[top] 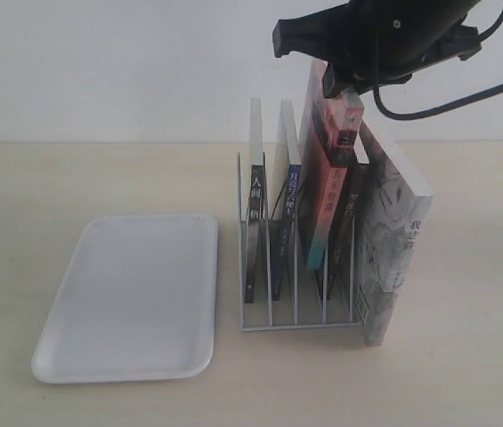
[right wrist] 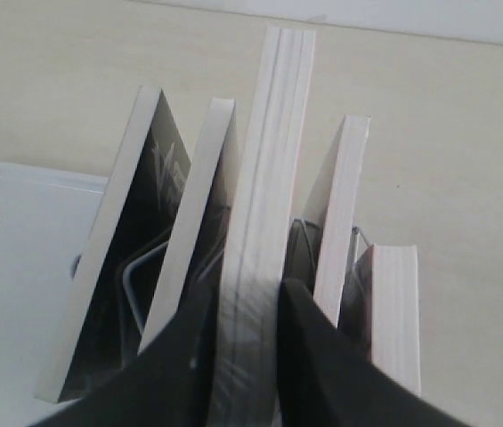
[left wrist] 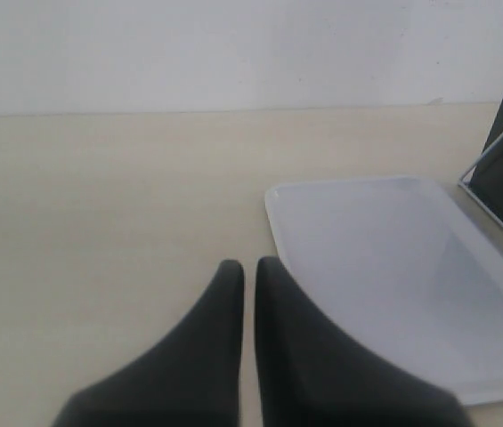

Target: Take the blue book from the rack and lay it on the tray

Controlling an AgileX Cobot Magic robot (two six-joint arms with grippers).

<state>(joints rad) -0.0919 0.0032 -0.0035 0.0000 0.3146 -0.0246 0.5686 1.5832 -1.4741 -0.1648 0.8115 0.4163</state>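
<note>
The white wire rack (top: pixel 300 322) holds several upright books. The blue book (top: pixel 288 191) stands in the second slot from the tray, its blue spine facing out; its page edge (right wrist: pixel 199 231) shows in the right wrist view. My right gripper (top: pixel 344 93) comes down from above and is shut on the neighbouring red-and-teal-spined book (top: pixel 322 178), which stands higher than the others. Its fingers (right wrist: pixel 309 329) clamp that book's thick page edge (right wrist: pixel 269 160). The white tray (top: pixel 131 294) lies flat to the left of the rack. My left gripper (left wrist: pixel 249 267) is shut on nothing, hovering beside the tray (left wrist: pixel 393 267).
A black-spined book (top: pixel 255 222) fills the slot nearest the tray. A dark book (top: pixel 349 213) and a large white illustrated book (top: pixel 393 249) stand at the rack's right end. The right arm's cable (top: pixel 447 102) hangs above them. A white wall runs behind the table.
</note>
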